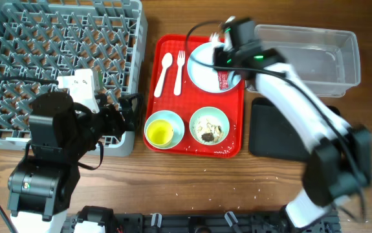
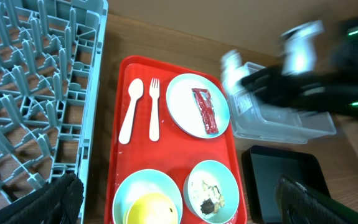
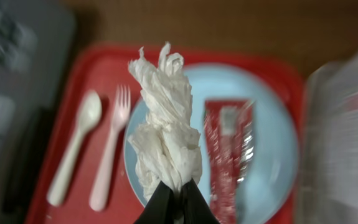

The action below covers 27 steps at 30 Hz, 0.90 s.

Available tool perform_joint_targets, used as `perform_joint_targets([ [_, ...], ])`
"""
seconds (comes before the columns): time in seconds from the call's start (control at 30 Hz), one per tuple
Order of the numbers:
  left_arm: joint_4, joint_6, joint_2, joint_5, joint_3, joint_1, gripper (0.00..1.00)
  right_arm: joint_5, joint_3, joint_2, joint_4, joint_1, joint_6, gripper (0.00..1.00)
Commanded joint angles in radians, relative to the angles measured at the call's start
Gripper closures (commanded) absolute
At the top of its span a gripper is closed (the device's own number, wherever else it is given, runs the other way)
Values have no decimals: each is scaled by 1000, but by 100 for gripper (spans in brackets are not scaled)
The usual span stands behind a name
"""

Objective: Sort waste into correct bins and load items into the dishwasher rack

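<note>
My right gripper [image 3: 177,196] is shut on the crumpled white scrap [image 3: 165,124] and holds it above the pale-blue plate [image 1: 202,70]. The red foil wrapper [image 2: 205,111] lies on that plate. A white spoon [image 1: 165,71] and fork [image 1: 180,70] lie left of the plate on the red tray [image 1: 160,48]. One bowl [image 1: 209,125] holds rice-like crumbs with dark bits. Another bowl [image 1: 164,129] holds the yellow cup [image 2: 152,208]. My left gripper [image 2: 179,205] is open and empty, near the rack's [image 1: 17,39] front right corner.
The clear tub [image 1: 315,58] stands right of the red tray, with the black tray [image 1: 273,129] in front of it. No crumbs lie on the wooden table in front of the red tray.
</note>
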Motion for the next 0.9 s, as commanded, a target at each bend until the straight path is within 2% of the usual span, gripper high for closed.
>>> perform_joint_targets([
  [0.0,2,21,-5,16,18,-3,0,179,26,-115,-61,-93,7,96],
  [0.1,2,21,-5,16,18,-3,0,226,13,-72,-135,-169,8,96],
  [0.13,2,21,-5,16,18,-3,0,226,10,-53,-145,-183,7,91],
  [0.17,2,21,-5,16,18,-3,0,242,9,-20,-154,-201,0,73],
  [0.23,2,21,-5,16,18,-3,0,235,9,2,-155,-213,-3,28],
  [0.27,2,21,-5,16,18,-3,0,198,15,-8,-162,-213,-4,23],
  [0.37,2,21,-5,16,18,-3,0,-29,22,-62,-138,-182,-56,21],
  [0.43,2,21,-5,16,18,-3,0,-109,22,-81,-119,-135,-85,21],
  [0.53,2,21,-5,16,18,-3,0,-79,22,-51,-82,-18,-167,21],
  [0.6,2,21,-5,16,18,-3,0,53,22,-12,-49,26,-156,20],
  [0.7,2,21,-5,16,18,-3,0,136,22,53,-2,30,-120,20],
  [0.87,2,21,-5,16,18,-3,0,156,22,237,47,17,-106,21],
])
